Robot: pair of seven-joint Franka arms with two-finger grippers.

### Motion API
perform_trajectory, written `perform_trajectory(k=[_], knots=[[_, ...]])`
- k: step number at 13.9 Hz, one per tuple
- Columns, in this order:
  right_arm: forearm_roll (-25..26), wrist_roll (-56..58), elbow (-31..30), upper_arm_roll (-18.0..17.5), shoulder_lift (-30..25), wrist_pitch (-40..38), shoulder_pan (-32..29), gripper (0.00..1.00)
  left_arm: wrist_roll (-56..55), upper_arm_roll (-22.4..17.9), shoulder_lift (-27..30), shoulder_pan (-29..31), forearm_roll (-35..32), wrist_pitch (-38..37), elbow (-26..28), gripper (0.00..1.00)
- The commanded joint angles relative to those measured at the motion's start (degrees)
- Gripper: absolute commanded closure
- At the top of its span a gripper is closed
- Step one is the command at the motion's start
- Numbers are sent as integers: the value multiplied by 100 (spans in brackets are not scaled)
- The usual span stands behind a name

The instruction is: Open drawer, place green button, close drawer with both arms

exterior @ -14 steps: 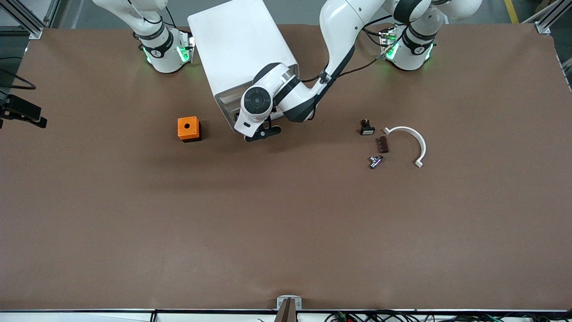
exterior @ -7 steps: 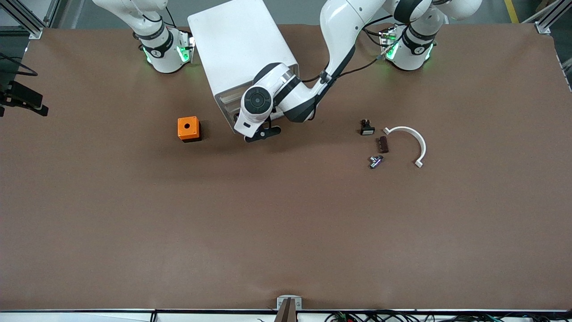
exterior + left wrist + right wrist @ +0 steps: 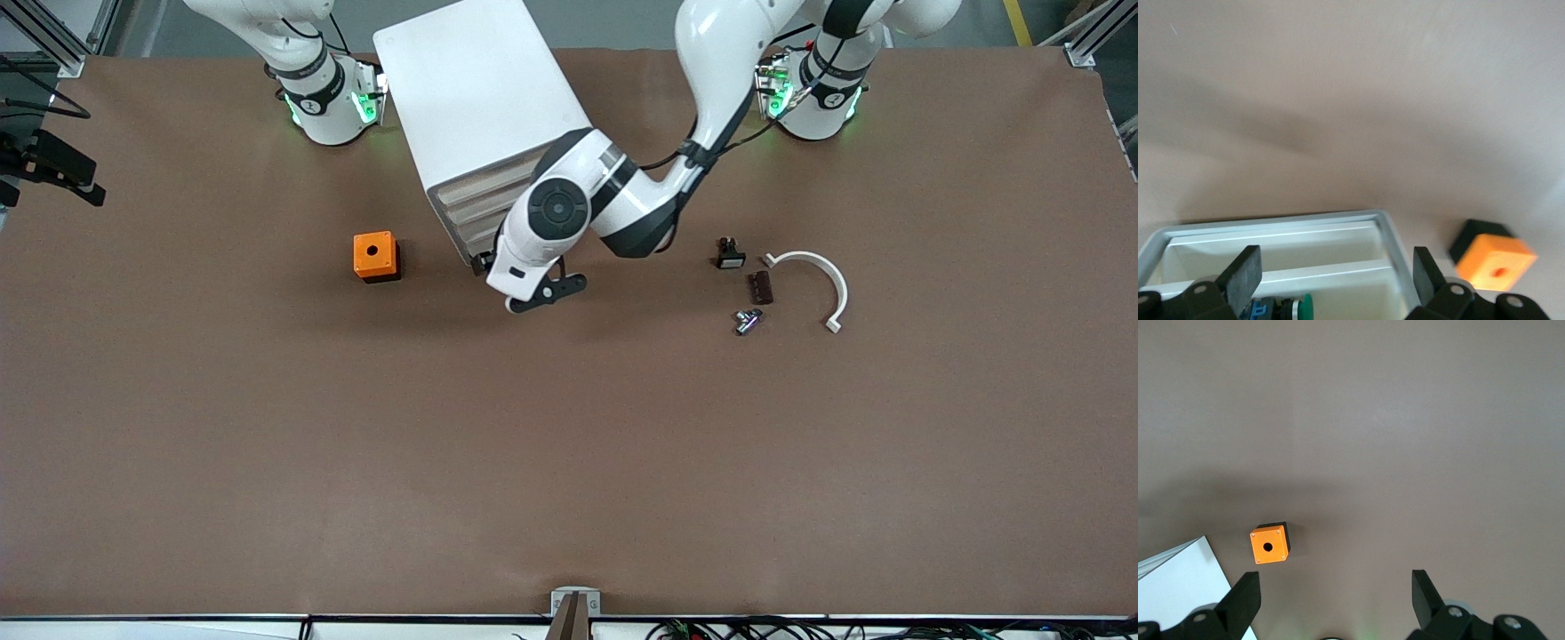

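button (image 3: 1297, 308): cut off by left wrist view's edge | drawer (image 3: 1281, 248): hidden by left arm in front view

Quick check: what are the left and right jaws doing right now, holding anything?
Left gripper: open, empty, over the pulled-out drawer where the button lies.
Right gripper: open, empty, high above the table.

Brown table (image 3: 267, 427) (cabinet (image 3: 476, 98), orange cube (image 3: 374, 255)).

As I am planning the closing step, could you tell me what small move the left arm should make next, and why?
Probably raise the left hand clear of the drawer: the hand is open and the button already lies inside the pulled-out drawer, so only closing remains. The right hand waits, open, above the table.
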State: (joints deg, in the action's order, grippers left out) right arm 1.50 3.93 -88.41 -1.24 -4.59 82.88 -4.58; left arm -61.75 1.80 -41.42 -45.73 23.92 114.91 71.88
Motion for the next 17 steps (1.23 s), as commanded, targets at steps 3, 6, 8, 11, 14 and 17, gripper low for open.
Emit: perform_trajectory(k=[3,6,8,11,14,17], knots=[[35,-94,-151,45,-147,-140,-79,0,-13,31,512,660,-212,-109,186,0],[17,-567,-151,1,-182,-175,26,0,-13,31,653,1029,-336,-266,212,0],[26,-560,-142,10,-182,-176,132,0,-13,31,723,1267,-423,-609,204,0],[26,-516,-124,10,-182,-193,115,0,-40,40,820,1557,-739,-725,212,0],[17,-490,-124,-16,-182,-211,132,0,-22,40,846,1794,-749,-839,204,0],[17,-481,-124,-17,-174,-115,132,0,13,84,855,2049,-723,-839,186,0]])
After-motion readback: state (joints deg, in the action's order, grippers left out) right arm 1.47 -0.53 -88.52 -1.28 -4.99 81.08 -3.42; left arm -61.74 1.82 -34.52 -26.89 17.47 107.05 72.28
